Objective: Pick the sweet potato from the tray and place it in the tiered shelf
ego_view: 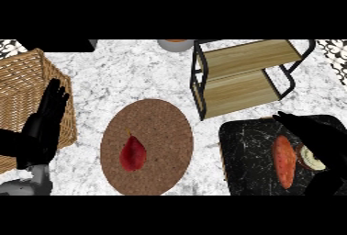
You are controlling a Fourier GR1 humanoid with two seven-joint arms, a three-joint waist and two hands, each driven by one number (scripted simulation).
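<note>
Sweet potato (284, 160) lies on the dark tray (251, 156) — right hand (318, 142) arched over it, fingers apart, nothing clasped (left hand (44, 126) rests open) — shelf (244, 75) just behind.

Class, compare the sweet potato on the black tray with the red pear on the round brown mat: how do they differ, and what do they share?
The sweet potato is orange; the red pear is deep red. The sweet potato looks longer and evenly rounded; the pear is shorter, tapering to a thin stem. The sweet potato lies on the black tray beside the right hand; the pear lies on the mat, with no hand near. Both lie flat, lengthwise up the view.
</note>
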